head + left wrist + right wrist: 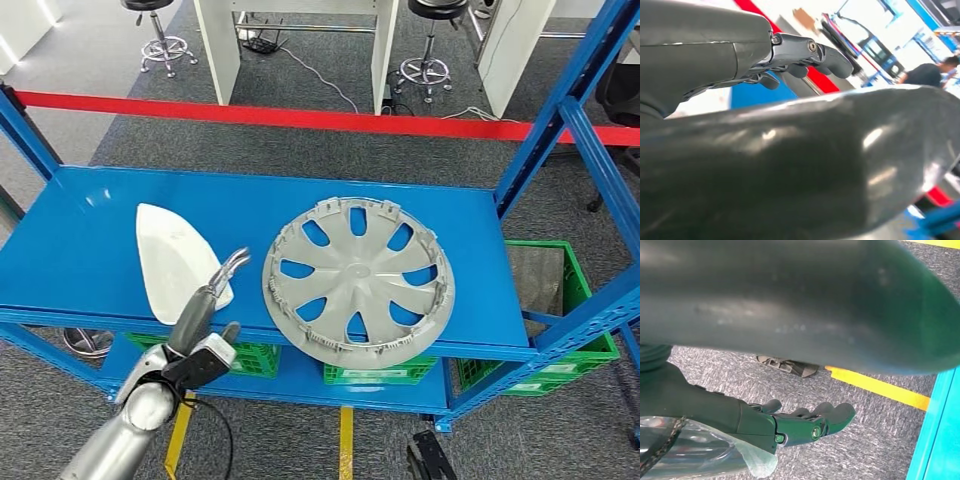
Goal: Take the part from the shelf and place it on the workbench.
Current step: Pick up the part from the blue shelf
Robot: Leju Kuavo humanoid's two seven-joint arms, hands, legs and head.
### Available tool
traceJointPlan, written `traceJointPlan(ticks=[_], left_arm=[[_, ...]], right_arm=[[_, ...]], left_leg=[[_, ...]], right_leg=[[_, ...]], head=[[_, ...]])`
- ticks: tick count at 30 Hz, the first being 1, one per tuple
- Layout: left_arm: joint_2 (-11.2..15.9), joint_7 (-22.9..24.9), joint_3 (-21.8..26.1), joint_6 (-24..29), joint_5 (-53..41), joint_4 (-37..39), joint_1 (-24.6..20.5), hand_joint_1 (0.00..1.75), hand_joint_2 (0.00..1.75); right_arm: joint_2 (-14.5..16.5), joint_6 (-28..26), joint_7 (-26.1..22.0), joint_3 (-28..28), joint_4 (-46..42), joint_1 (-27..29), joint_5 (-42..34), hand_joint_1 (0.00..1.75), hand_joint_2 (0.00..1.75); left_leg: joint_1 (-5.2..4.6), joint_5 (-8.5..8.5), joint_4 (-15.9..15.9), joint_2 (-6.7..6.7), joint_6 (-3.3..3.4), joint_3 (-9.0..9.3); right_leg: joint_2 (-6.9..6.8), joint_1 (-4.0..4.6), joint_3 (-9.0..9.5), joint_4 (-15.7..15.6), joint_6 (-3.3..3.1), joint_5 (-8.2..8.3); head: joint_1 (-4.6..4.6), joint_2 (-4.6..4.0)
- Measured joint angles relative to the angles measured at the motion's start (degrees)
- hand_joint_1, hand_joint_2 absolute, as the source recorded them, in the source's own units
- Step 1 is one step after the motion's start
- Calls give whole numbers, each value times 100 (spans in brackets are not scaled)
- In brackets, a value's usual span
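Head view showed the left hand (215, 290) raised, fingers apart and holding nothing, reaching over the white part (172, 258) lying flat beside the hubcap (358, 280) on the blue shelf (83, 220), while the right hand (806, 425) hung released near the floor.

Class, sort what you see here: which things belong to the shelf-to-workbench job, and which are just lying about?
Belongs to the job:
white part
silver wheel cover
blue shelf
left hand, reaching by the white part

Just lying about:
green crates
red tape
stools
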Motion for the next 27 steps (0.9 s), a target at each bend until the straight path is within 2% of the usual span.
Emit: traceJointPlan(ticks=[3,7,9,17,27], left_arm=[[116,227,-9,645,-871,-4,98,0,0],[277,668,-9,1852,-2592,-15,174,0,0],[345,802,-9,2152,-3038,-15,190,0,0],[478,853,-8,2227,-3148,-15,211,0,0],[507,901,-9,2294,-3272,-15,217,0,0]], right_arm=[[0,-28,-25,-57,0,32,-12,0,0],[0,-37,-34,-118,2,57,-4,0,0],[0,-37,-35,-130,3,62,0,0,0],[0,-37,-36,-156,13,68,3,0,0],[0,-37,-36,-156,13,68,7,0,0]], left_leg=[[0,0,0,0,0,-1],[0,0,0,0,0,-1],[0,0,0,0,0,-1],[0,0,0,0,0,-1],[0,0,0,0,0,-1]], right_leg=[[-1,0,-1,0,0,0],[-1,0,-2,0,0,0],[-1,0,-2,0,0,0],[-1,0,-1,0,0,0],[-1,0,-2,0,0,0]], head=[[0,0],[-2,0],[-2,0],[-1,0],[-1,0]])
